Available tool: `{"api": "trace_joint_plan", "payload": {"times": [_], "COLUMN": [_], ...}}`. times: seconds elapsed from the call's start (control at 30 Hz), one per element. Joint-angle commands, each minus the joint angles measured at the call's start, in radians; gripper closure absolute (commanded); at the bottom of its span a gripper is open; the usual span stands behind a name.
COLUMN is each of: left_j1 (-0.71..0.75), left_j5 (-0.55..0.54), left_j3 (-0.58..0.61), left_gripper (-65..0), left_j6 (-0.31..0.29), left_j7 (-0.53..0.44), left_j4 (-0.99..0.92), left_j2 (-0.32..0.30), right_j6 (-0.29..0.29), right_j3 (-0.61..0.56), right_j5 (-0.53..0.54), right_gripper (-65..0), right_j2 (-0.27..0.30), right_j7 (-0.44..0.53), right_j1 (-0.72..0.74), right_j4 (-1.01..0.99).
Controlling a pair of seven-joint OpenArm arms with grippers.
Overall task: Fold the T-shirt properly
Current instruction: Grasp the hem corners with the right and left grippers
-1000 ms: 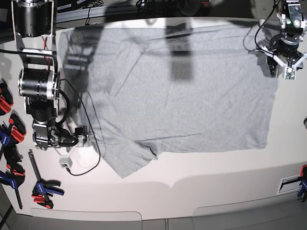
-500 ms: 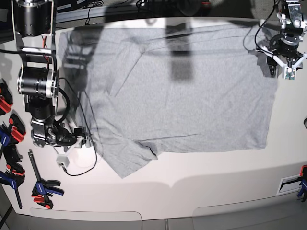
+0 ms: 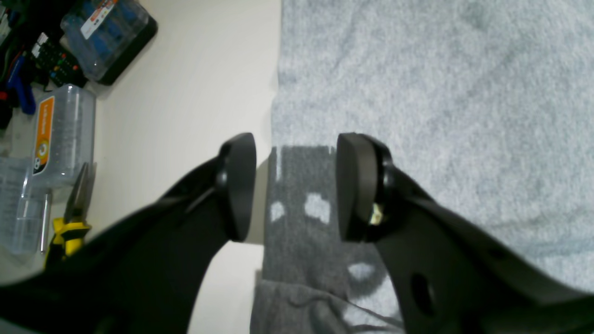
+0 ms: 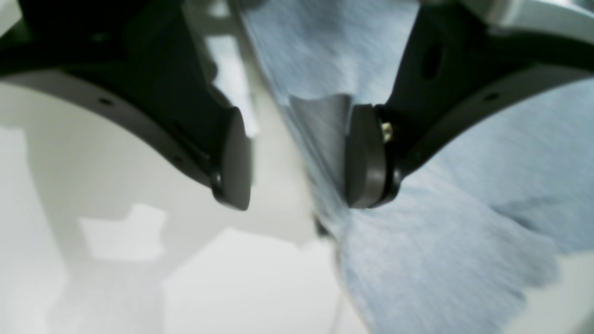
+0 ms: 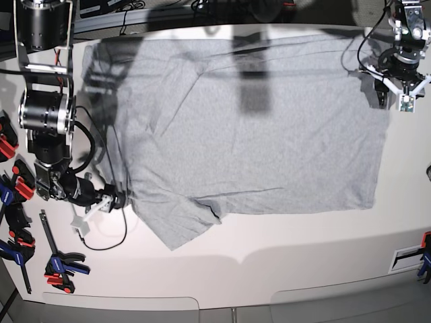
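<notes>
The grey T-shirt (image 5: 256, 134) lies spread flat on the white table (image 5: 283, 256), one sleeve pointing to the front left. No lettering shows. In the base view my left gripper (image 5: 392, 94) hovers at the shirt's far right corner. In its wrist view the left gripper (image 3: 297, 185) is open and straddles the shirt (image 3: 417, 93) edge without touching it. My right gripper (image 5: 114, 200) sits low at the shirt's left edge, above the sleeve. Close up, the right gripper (image 4: 299, 157) is open, and the shirt (image 4: 441, 260) edge runs between its pads, close to the right one.
Red, blue and black clamps (image 5: 64, 264) lie along the table's left side, and a cable (image 5: 108, 239) loops beside the right arm. Clear plastic boxes (image 3: 60, 134) and yellow-handled pliers (image 3: 69, 218) sit beyond the shirt's edge near the left gripper.
My right arm has shifted its gripper slightly up and in at the shirt's left edge. The left arm and the shirt have stayed put.
</notes>
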Motion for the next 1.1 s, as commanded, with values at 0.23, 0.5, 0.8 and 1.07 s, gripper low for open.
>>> {"api": "trace_joint_plan", "payload": {"times": [0.23,0.5,0.8,1.07], "left_j1": [0.001,0.000,0.000,-0.011], "left_j5": [-0.002,-0.002,-0.031,-0.031], "left_j3": [-0.008,-0.008,-0.008,-0.008], "left_gripper": [-26.2,-26.2,-26.2,-26.2], "left_j6": [0.009,0.009,0.008,0.009], "left_j7": [-0.023,-0.023,-0.023,-0.023], "left_j4": [0.013,0.013,0.013,0.012], "left_j2": [-0.014,-0.014,-0.014,-0.014], "right_j6": [0.017,-0.210,-0.135,-0.135], "right_j3": [0.002,0.002,0.002,0.002], "right_j5": [-0.057,-0.141,-0.134,-0.134], "right_gripper": [-32.1,-32.1,-32.1,-2.0], "right_j2": [0.010,0.007,-0.056,-0.061], "right_j7": [0.008,0.081,0.085,0.073], "right_j1": [0.038,0.018,-0.072,-0.095], "right_j4": [0.013,0.013,0.013,0.013]}}
